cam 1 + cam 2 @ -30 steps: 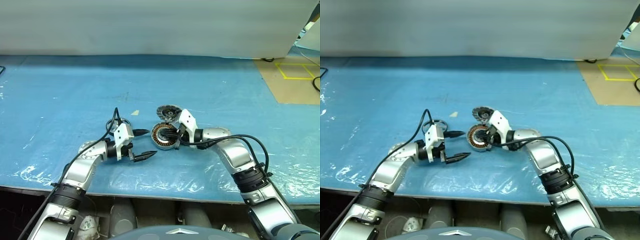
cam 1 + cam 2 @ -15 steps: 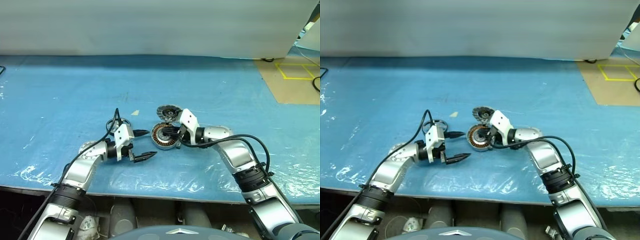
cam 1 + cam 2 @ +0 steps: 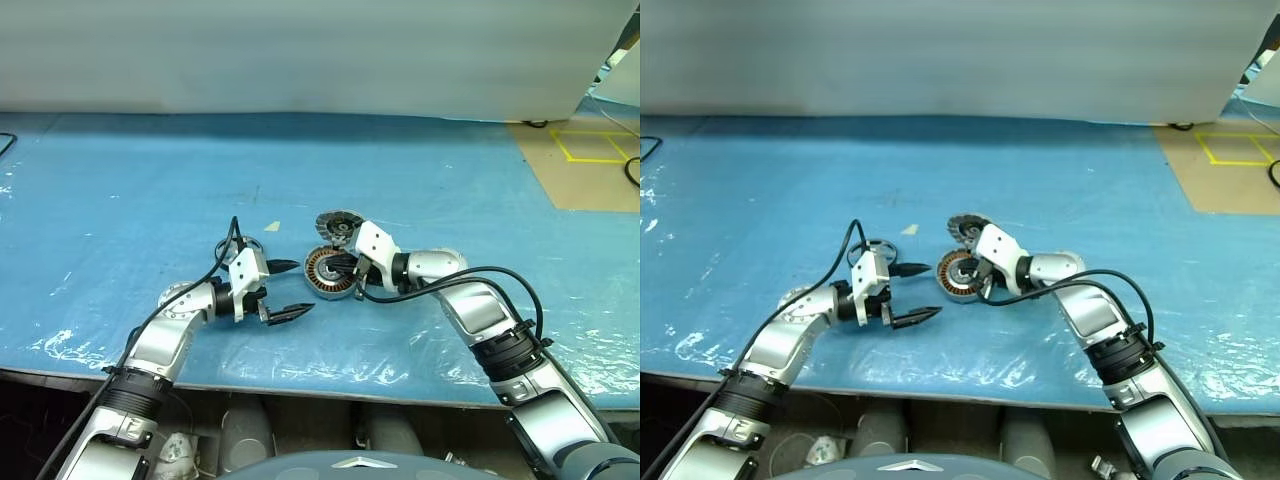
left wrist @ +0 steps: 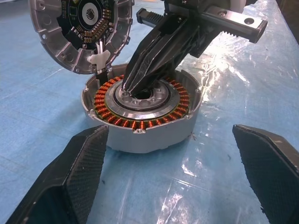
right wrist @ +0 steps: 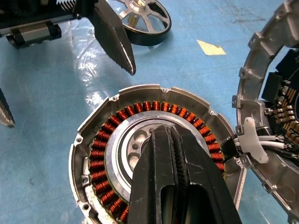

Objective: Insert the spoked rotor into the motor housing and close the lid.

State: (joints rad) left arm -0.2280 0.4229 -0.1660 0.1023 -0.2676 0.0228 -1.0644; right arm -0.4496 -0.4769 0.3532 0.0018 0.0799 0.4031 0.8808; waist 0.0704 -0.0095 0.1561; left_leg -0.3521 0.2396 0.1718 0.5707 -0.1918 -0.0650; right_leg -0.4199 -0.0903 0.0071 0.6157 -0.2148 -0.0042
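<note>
1. Head views: we find the round silver motor housing (image 3: 329, 273) with its copper-brown windings resting on the blue plastic-covered table (image 3: 120, 180). The ribbed silver lid (image 3: 339, 224) stands tilted just behind it, and the dark-rimmed spoked rotor (image 3: 238, 247) lies flat to the left, behind the left gripper (image 3: 290, 290).
2. Left wrist view: we see the left gripper's fingers (image 4: 65, 179) spread wide with nothing between them, facing the housing from nearby. The right gripper (image 4: 133, 88) has its closed tips on the housing's silver central hub (image 4: 140, 100).
3. Right wrist view: we note the right gripper's fingers pressed together with nothing between them, over the hub. The lid touches the housing's rim, joined by white wires (image 5: 261, 140).
</note>
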